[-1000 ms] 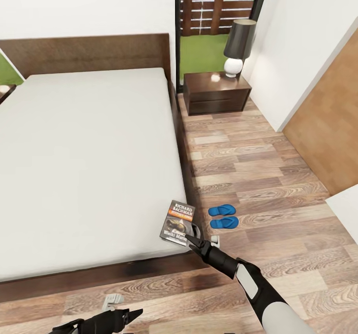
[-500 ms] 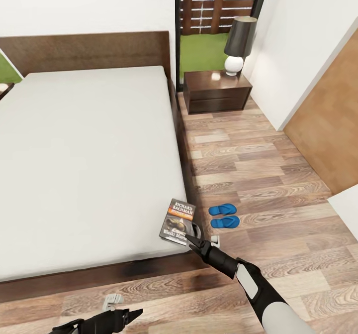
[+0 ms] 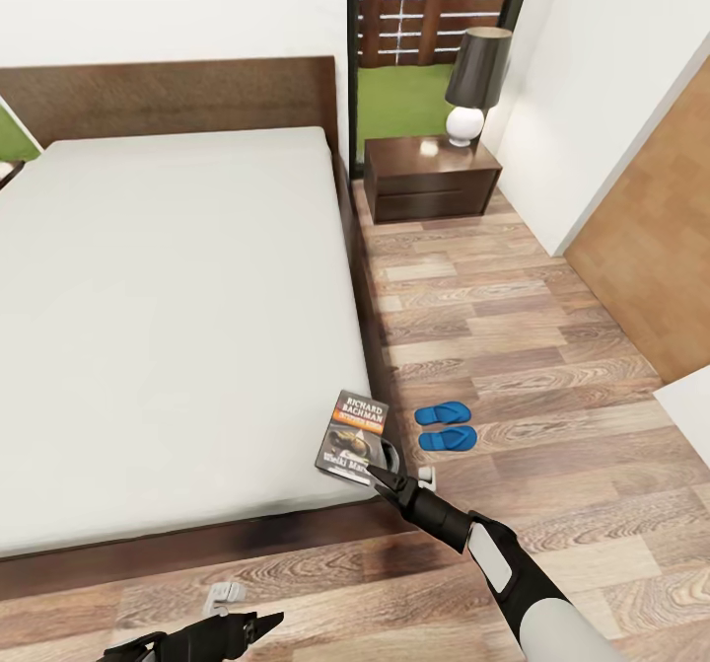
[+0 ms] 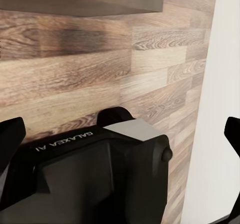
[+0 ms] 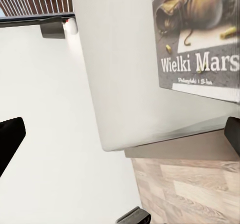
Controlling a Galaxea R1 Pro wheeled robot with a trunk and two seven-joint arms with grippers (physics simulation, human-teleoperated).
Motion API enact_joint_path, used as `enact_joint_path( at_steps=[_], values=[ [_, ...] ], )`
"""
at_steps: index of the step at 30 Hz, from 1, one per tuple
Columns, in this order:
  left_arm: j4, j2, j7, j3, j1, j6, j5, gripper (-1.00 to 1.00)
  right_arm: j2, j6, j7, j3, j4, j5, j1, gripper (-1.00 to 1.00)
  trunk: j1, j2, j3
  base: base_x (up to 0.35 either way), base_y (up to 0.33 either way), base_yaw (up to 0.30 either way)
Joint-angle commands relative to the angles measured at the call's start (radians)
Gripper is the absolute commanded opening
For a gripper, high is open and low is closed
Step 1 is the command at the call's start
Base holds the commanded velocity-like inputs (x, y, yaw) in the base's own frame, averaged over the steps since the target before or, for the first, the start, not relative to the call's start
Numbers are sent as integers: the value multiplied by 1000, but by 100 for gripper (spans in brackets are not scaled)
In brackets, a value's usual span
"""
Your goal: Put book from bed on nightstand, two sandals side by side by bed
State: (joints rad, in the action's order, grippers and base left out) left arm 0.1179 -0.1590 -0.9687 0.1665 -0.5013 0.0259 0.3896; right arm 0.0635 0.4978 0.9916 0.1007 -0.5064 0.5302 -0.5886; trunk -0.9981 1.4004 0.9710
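Book (image 3: pixel 354 437) flat on bed (image 3: pixel 177 327) corner, lower centre of frame. Right gripper (image 3: pixel 381 475) at its near edge, jaws wide, empty. Advice: slide 1 finger under overhang, close slowly. Left gripper (image 3: pixel 264 625) idle – state unclear.

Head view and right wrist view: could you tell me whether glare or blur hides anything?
Head view: sharp; a bright glare spot on the nightstand beside the lamp; the book author's name reads clearly. Right wrist view: close up, the book's edges look slightly soft, print legible.

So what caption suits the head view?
Right arm's jaws reach the book at the bed's corner.
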Motion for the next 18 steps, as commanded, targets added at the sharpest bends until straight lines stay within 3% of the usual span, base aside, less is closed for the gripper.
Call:
enact_joint_path(
  at_steps=[1, 18],
  values=[
    [0, -1, -2, 8, 0, 3, 10, 100, 1, 8, 2, 5, 0, 1, 0, 100, -4, 8, 4, 0, 0, 0],
    [0, -1, -2, 8, 0, 3, 9, 100, 0, 8, 2, 5, 0, 1, 0, 100, -65, 120, 54, 0, 0, 0]
  ],
)
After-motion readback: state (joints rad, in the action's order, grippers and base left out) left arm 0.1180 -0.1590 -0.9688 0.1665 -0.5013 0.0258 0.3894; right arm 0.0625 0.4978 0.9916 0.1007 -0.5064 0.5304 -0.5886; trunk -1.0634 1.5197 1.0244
